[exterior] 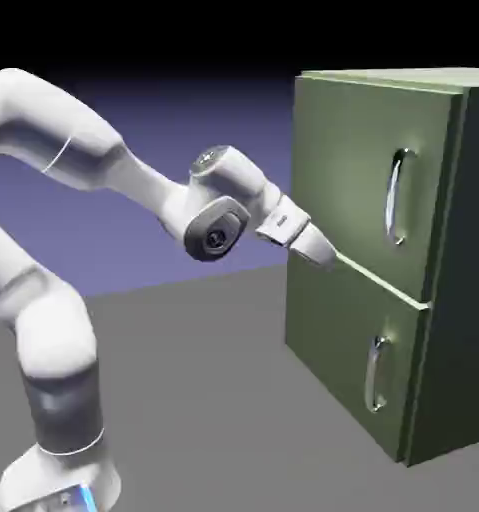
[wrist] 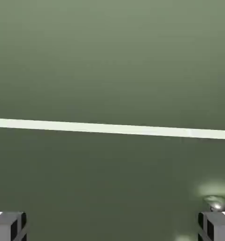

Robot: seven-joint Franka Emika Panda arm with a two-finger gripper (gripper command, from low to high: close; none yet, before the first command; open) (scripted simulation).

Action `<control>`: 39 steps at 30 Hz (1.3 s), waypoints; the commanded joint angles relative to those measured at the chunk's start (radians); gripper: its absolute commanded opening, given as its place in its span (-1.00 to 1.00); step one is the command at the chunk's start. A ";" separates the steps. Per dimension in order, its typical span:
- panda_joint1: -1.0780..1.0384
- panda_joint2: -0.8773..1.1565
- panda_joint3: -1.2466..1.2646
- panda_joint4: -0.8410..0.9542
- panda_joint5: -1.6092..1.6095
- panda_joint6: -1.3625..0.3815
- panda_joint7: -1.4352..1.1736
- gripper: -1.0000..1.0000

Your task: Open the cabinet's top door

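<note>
Two grey fingertips [wrist: 10, 225] are seen at the hand view's lower corners, spread wide with nothing between them, so the gripper [exterior: 323, 252] is released and empty. Just beyond it, the pale seam [wrist: 109, 128] between the two door panels is faced head-on. The top door [exterior: 363, 170] of the cabinet [exterior: 463, 300] lies above that seam. Its silver handle [exterior: 396, 197], a bar whose long axis runs vertically, is found up and toward the right side from the gripper, well apart. A rise and sideways shift would likely be needed.
</note>
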 commanded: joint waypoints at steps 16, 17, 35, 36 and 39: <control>0.202 -0.105 -0.247 0.100 -0.696 -0.025 0.513 1.00; 0.215 -0.112 -0.263 0.106 -0.739 -0.027 0.545 1.00; 0.443 -0.230 -0.541 0.219 -1.522 -0.055 1.123 1.00; 0.456 -0.237 -0.557 0.225 -1.566 -0.056 1.155 1.00; 0.494 -0.257 -0.603 0.244 -1.696 -0.061 1.251 1.00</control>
